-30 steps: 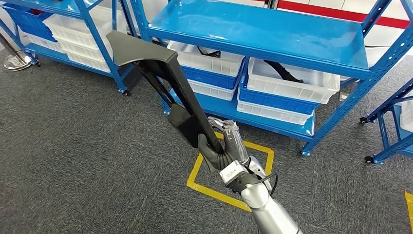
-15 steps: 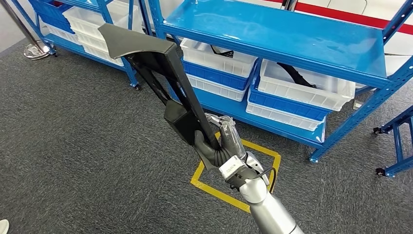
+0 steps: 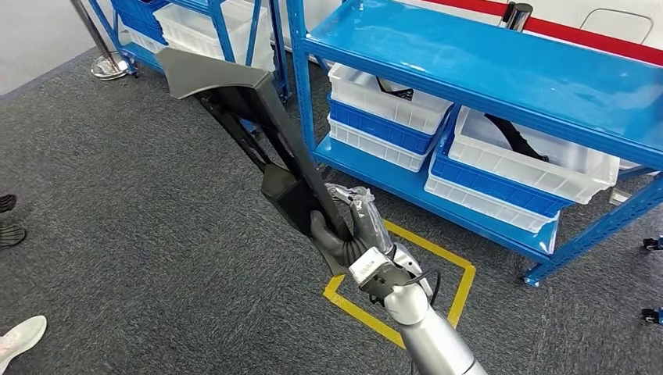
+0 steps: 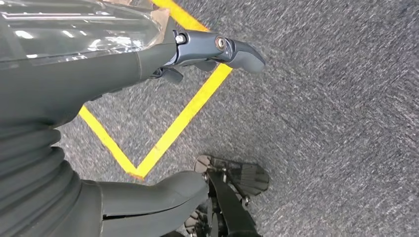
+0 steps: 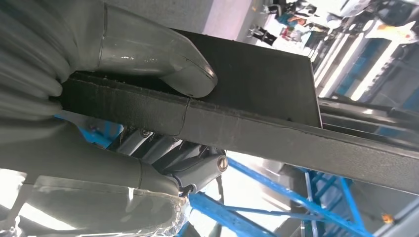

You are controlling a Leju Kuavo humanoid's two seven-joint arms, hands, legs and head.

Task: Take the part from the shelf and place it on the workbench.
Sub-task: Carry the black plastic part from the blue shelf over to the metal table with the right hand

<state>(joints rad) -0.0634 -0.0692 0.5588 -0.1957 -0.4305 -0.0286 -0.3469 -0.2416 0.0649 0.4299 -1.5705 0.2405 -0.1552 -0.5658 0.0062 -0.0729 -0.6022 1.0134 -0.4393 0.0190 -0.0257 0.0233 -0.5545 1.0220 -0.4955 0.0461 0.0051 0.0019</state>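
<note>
Black part [image 3: 258, 133], which we see gripped at its lower end by the right robot hand [image 3: 348, 234], rises before the blue shelf [image 3: 469, 58]; left robot hand [image 4: 99, 74] hangs open above carpet [image 3: 117, 234].

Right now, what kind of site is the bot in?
Likely a factory or warehouse parts-storage area: blue steel shelving holding white and blue bins with black parts in them, grey carpet floor with a yellow taped square. The right hand holds a long black part.

The long black part [image 3: 266, 133], flared at its far end, is held tilted above the carpet before the shelf [image 3: 500, 70].
</note>
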